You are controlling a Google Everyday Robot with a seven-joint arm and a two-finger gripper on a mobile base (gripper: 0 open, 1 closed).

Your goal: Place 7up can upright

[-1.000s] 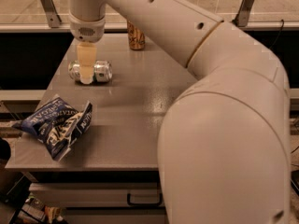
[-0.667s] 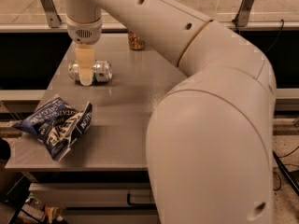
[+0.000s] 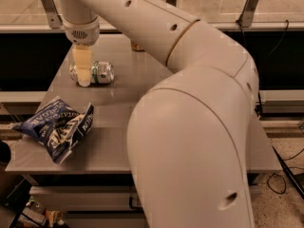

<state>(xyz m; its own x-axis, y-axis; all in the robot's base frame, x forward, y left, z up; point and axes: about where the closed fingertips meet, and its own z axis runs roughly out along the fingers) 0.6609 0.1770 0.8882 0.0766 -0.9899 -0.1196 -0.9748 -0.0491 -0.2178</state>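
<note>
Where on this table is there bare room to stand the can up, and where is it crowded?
Bare table lies between the lying 7up can and the chip bag, and behind the can toward the brown can. Crowded at the gripper, low by the 7up can. The arm hides the right side.

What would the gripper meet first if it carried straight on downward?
Probably the 7up can, lying on its side right at the gripper, or else the table just beneath. The depth between them is unclear.
</note>
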